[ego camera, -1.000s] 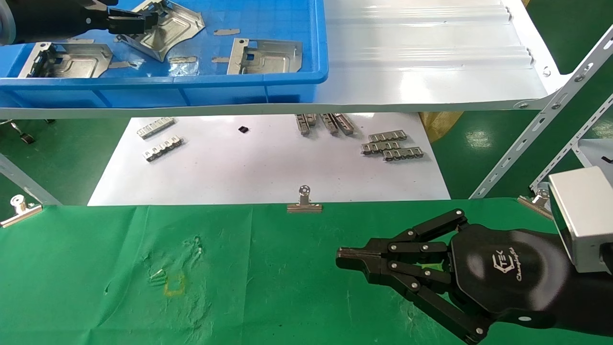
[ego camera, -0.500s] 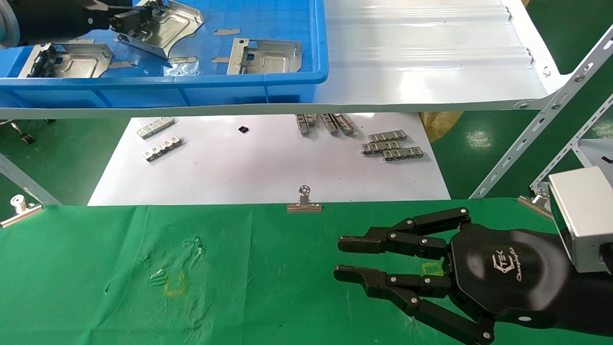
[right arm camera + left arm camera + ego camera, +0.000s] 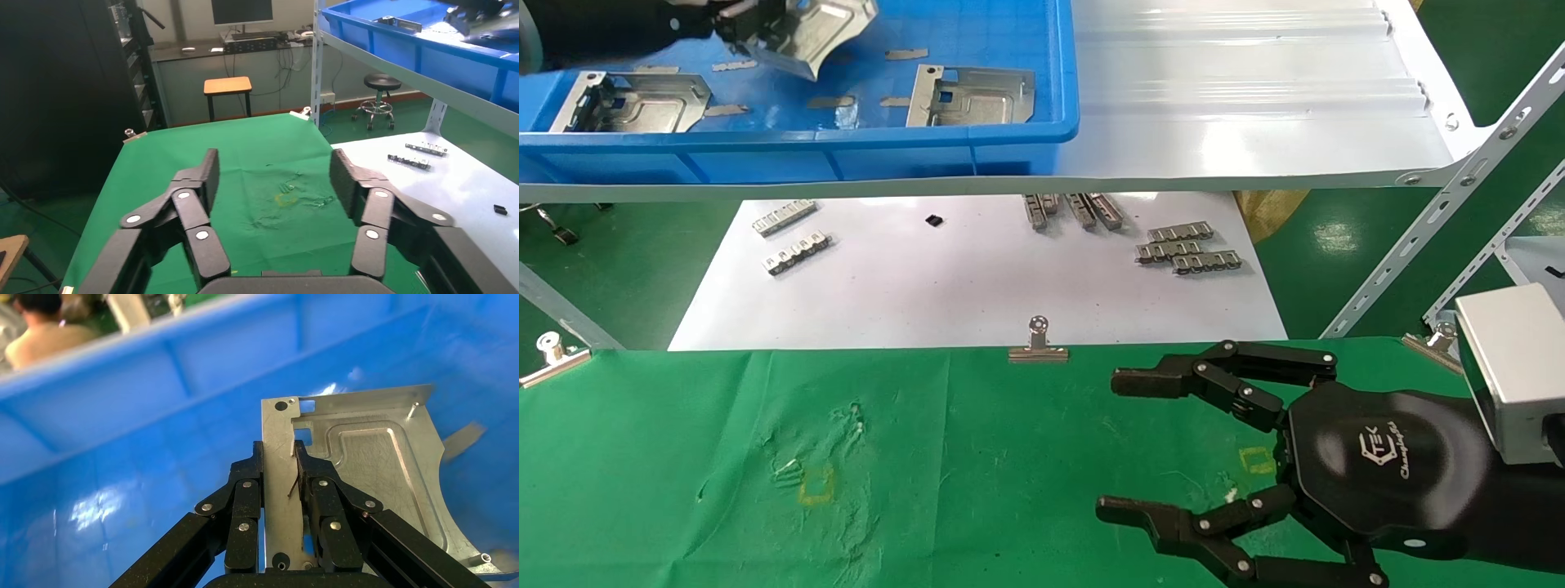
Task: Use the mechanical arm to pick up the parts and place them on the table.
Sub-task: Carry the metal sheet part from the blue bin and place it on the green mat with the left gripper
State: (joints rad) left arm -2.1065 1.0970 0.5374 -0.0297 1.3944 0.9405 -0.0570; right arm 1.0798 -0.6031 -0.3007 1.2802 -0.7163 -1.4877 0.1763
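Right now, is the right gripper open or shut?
Open. The right gripper hovers over the green table with its fingers spread wide and nothing between them; the right wrist view shows the same gap.

blue plastic bin | silvery stamped sheet-metal plates | green table cloth, small yellow square marks | white sheet | glossy black right gripper, white TEK logo, silver wrist box

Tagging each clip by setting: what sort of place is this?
Probably a factory or lab workcell: stamped metal parts in a blue bin on racking, a green-cloth table, and office gear behind.
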